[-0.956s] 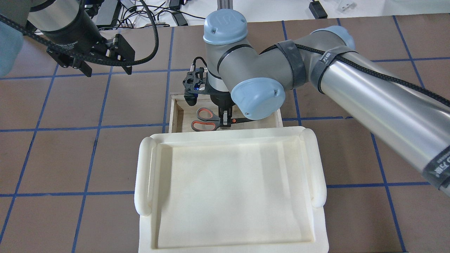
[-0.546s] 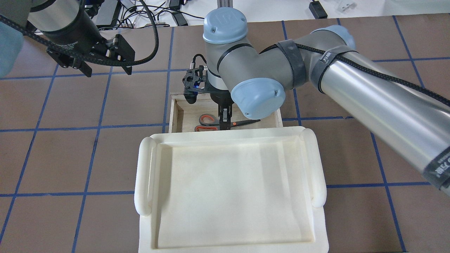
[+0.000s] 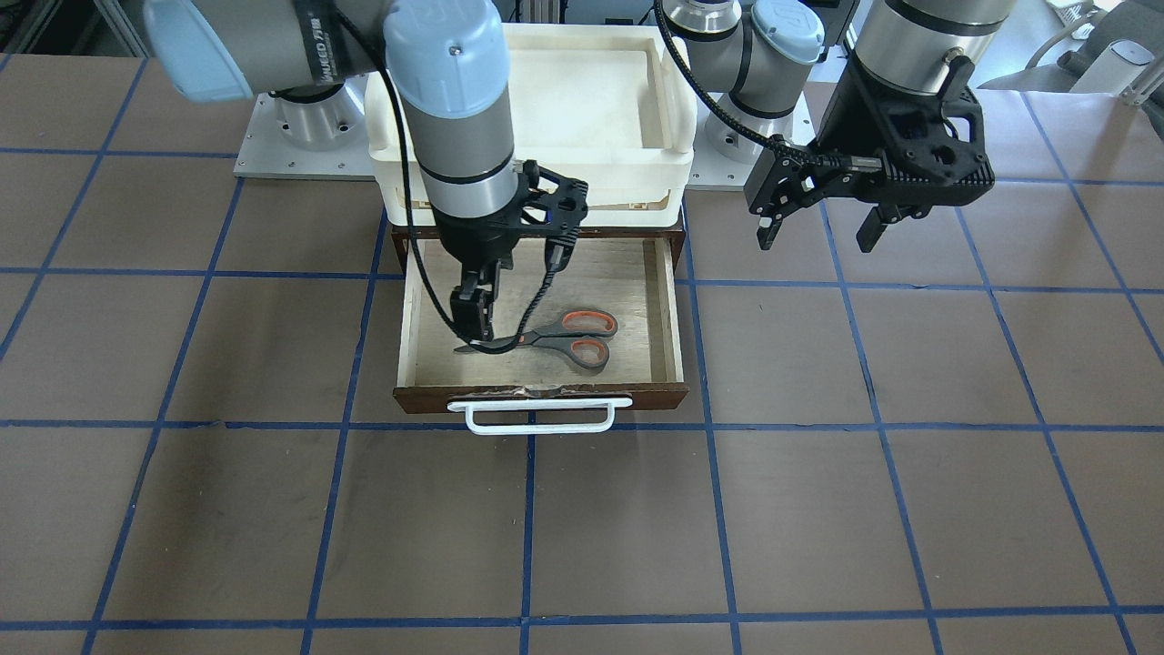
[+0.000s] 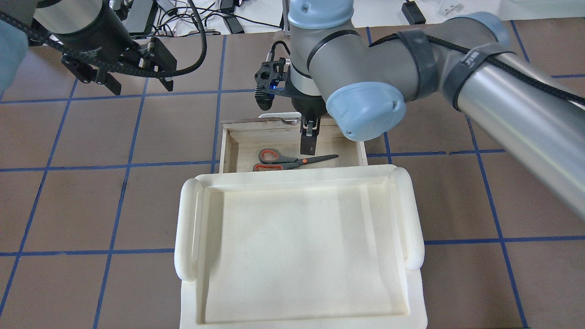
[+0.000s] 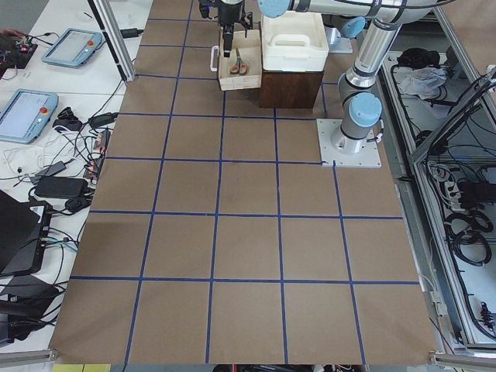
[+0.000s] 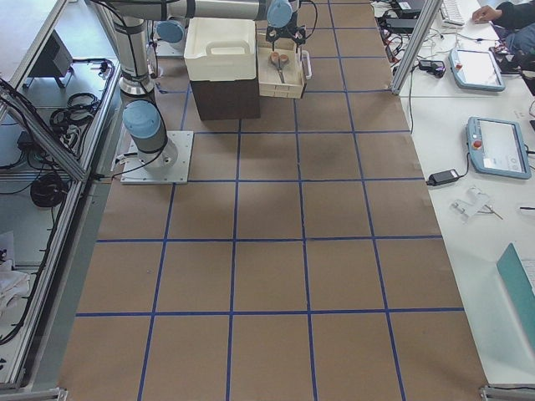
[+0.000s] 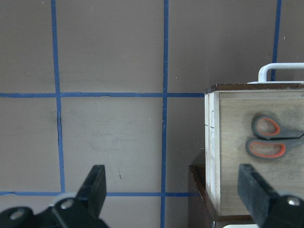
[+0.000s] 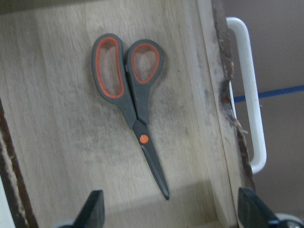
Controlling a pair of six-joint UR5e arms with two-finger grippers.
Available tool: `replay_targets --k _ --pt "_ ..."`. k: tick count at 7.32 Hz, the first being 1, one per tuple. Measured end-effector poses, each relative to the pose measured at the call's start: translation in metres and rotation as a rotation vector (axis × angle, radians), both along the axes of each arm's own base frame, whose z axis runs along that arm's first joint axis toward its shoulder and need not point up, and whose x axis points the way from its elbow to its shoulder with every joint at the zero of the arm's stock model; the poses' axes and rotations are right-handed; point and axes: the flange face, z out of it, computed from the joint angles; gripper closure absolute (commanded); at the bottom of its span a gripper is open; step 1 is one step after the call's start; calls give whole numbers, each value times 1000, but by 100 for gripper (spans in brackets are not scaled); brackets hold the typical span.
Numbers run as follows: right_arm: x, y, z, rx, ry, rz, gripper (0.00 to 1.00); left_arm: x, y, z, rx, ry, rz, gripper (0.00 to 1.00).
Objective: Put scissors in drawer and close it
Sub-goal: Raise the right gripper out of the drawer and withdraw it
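The scissors lie flat on the pale floor of the open drawer, handles toward the robot's left; they also show in the overhead view and the right wrist view. My right gripper hangs open and empty above the drawer, over the blade end, clear of the scissors. In the right wrist view its fingers stand wide apart. My left gripper is open and empty, off to the drawer's side above the table. The drawer's white bar handle faces away from the robot.
A white plastic tray sits on top of the dark brown cabinet that holds the drawer and overhangs the drawer's back part. The brown table with its blue grid spreads all around. Cables and tablets lie beyond the table's far edge.
My right gripper lowered the scissors into the drawer, let them go, then rose and shifted toward the drawer's front. The scissors now lie free. The left arm has barely moved.
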Motion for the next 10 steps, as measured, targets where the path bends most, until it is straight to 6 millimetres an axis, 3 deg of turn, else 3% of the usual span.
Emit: replay_targets --k 2,4,7,8,10 --pt "-65 3 41 -7 27 -239 0 -7 -24 -9 2 23 -14 0" --pt "-104 20 76 -20 29 -477 0 -21 -60 -36 13 93 -44 0" --pt "-121 54 120 -67 -16 -868 0 -54 -114 -95 63 110 -85 0" --pt "-122 64 131 -77 -43 -1017 0 -62 -124 -115 86 106 -93 0" --pt "-123 77 146 -98 -87 -1147 0 -68 -136 -147 129 77 -101 0"
